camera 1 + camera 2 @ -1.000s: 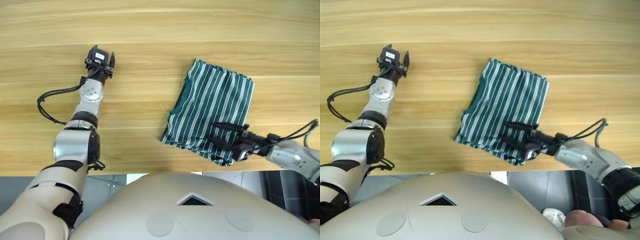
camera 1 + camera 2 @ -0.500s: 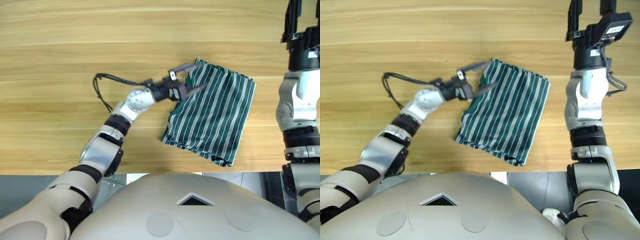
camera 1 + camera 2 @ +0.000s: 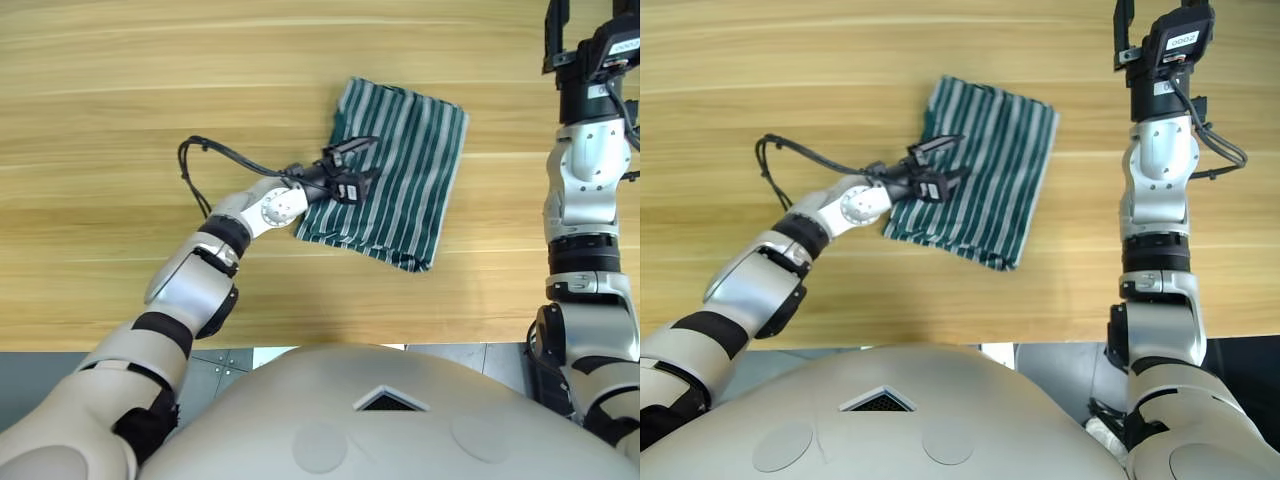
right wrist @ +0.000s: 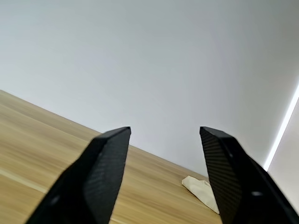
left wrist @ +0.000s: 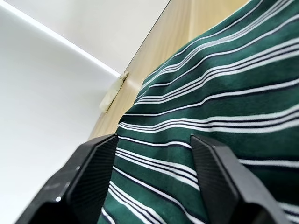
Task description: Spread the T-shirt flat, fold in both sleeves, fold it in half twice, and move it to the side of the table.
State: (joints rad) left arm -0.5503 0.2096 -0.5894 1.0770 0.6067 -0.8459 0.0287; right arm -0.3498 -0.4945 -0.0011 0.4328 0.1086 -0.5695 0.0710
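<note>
Change: since half a second ago the folded T-shirt [image 3: 415, 165] has slid toward the far left of the table [image 3: 150, 80] and turned a little, with the left gripper [image 3: 377, 156] travelling along on its left edge. A second ago that arm lay out on bare wood at the left, and the right gripper was down on the shirt's near corner.
T-shirt: green with white stripes, folded into a compact rectangle, lying flat a little right of the table's middle, its long side tilted.
Left gripper: low over the shirt's left edge, fingers [image 5: 93, 172] spread apart with striped cloth filling the gap beyond them. Whether they press on the fabric cannot be told.
Right gripper [image 4: 164, 129]: raised at the far right, well apart from the shirt, fingers wide and holding nothing.
Cable [image 3: 195, 165]: black loop hanging off the left forearm, resting on the wood.
Pale lump [image 4: 201, 189]: small crumpled object at the table's far edge, below a white wall [image 4: 140, 56].
</note>
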